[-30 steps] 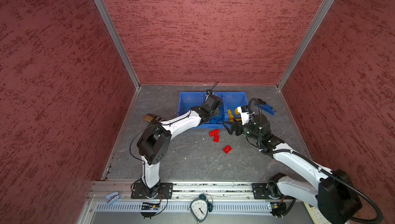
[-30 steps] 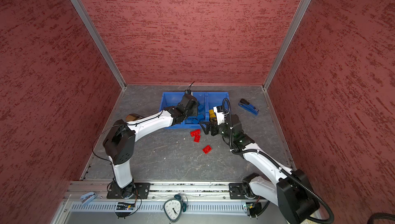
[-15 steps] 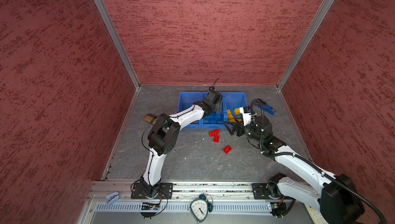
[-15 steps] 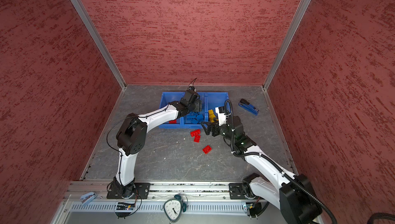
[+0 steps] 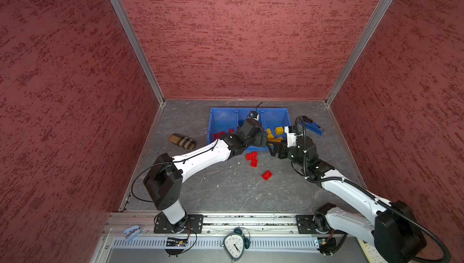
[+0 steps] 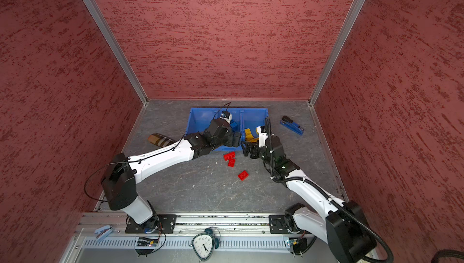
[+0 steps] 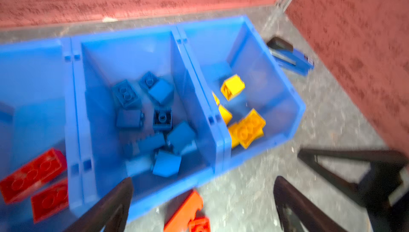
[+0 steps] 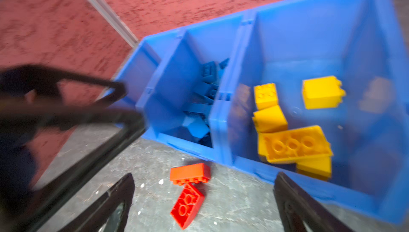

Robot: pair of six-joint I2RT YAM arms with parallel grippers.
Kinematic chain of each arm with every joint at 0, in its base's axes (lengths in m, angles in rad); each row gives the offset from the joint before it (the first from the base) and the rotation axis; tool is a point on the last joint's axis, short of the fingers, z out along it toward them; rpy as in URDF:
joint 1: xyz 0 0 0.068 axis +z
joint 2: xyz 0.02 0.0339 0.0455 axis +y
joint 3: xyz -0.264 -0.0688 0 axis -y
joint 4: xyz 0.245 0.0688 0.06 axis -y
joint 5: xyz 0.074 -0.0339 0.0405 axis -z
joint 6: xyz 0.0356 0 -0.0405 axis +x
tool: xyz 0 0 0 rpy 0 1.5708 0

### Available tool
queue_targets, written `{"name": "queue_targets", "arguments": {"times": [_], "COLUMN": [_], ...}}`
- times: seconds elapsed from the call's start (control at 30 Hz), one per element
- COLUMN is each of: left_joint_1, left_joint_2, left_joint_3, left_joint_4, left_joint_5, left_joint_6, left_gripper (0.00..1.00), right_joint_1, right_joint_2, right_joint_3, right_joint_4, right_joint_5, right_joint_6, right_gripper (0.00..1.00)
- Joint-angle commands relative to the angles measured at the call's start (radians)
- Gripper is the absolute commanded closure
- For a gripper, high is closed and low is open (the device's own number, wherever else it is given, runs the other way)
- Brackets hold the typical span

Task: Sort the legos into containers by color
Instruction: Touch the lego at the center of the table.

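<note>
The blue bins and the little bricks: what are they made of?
Blue bins: probably molded plastic, smooth and slightly glossy; thin walls catch soft highlights. Bricks: hard plastic by the look, with crisp molded studs and shiny, evenly colored faces.

This is a robotics lab test cell. Red textured wall panels point(image 5: 238, 35) framed by aluminium posts point(image 5: 131, 38) box in a grey stone-patterned bench point(image 5: 226, 191). Two white-and-black robot arms point(image 5: 200, 158) are bolted to a metal rail point(image 5: 251, 220) along its front edge, with their cables exposed. Blue containers point(image 5: 223, 118) and toy legos point(image 5: 266, 175) sit on the bench.
</note>
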Motion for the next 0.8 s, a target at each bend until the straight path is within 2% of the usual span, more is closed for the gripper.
{"name": "queue_targets", "arguments": {"times": [0.0, 0.2, 0.3, 0.53, 0.77], "left_joint_1": [-0.022, -0.059, -0.058, -0.048, -0.016], "left_joint_2": [-0.041, -0.020, 0.014, 0.123, 0.186], "left_joint_3": [-0.064, -0.116, -0.120, -0.090, -0.075], "left_joint_4": [-0.074, -0.199, -0.232, -0.230, -0.132], "left_joint_5": [-0.002, 0.092, 0.126, 0.111, 0.181], "left_joint_6": [-0.030, 0.028, 0.052, 0.102, 0.137], "left_gripper": [0.00, 0.03, 0.11, 0.33, 0.47], "right_joint_1": [0.001, 0.001, 0.001, 0.002, 0.002], "right_joint_2": [0.004, -0.020, -0.018, -0.011, -0.019], "right_joint_3": [0.000, -0.034, -0.041, -0.036, -0.042], "right_joint_4": [-0.095, -0.077, -0.054, -0.045, -0.041], "right_joint_5": [0.143, 0.225, 0.252, 0.251, 0.254], "right_joint_6": [0.022, 0.061, 0.070, 0.074, 0.079], "right_gripper": [0.01, 0.01, 0.01, 0.01, 0.01]}}
